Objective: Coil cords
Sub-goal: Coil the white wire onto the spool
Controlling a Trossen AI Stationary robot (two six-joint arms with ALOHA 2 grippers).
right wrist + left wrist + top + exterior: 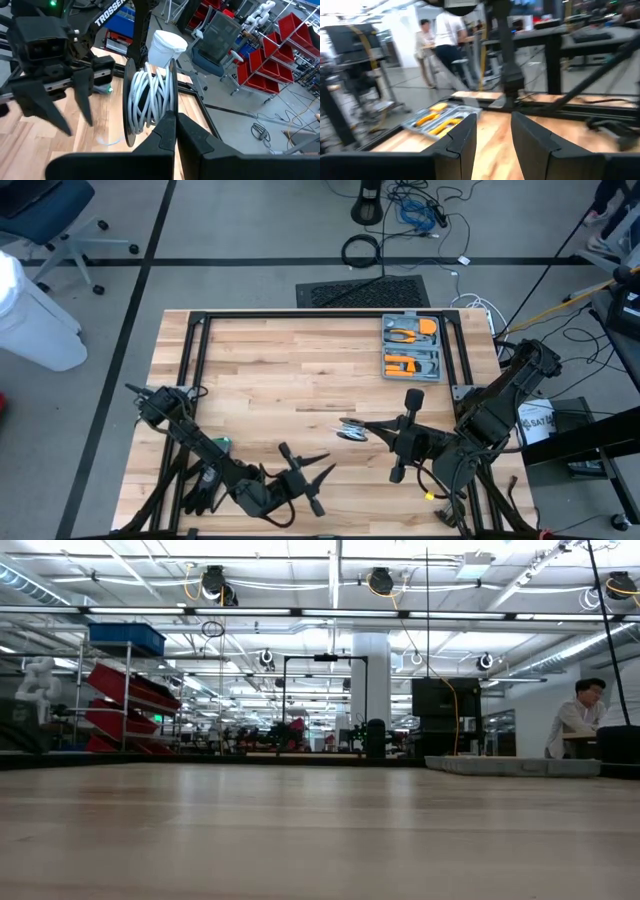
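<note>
While the right gripper (357,427) reaches from the right side toward the middle of the table (270,370), its two fingers are pressed shut on the coiled cord (352,430), which sits right at their tips. In the right wrist view the cord (150,102) stands just ahead of the closed fingers (167,131), pinched at its lower edge.

The left gripper (322,468) hangs near the table's front edge, left of the cord and apart from it, its fingers spread partway with nothing between them. The left wrist view shows those fingers (462,142) parted over bare wood, and in the right wrist view the left gripper (62,107) faces the coil across a stretch of open tabletop. Nothing lies between the two grippers.

Well beyond the cord, toward the far right of the table, sits a grey tool tray (412,348) holding orange-handled tools (403,363). On the floor past the table lie a ring of black cable (361,249) and a tangle of blue and black wires (418,212). A seated person (580,720) shows in the room behind, at the right of the low view.

The cord is wound into loose pale loops that cross one another between two thin dark discs, like a small spool, standing on edge.
</note>
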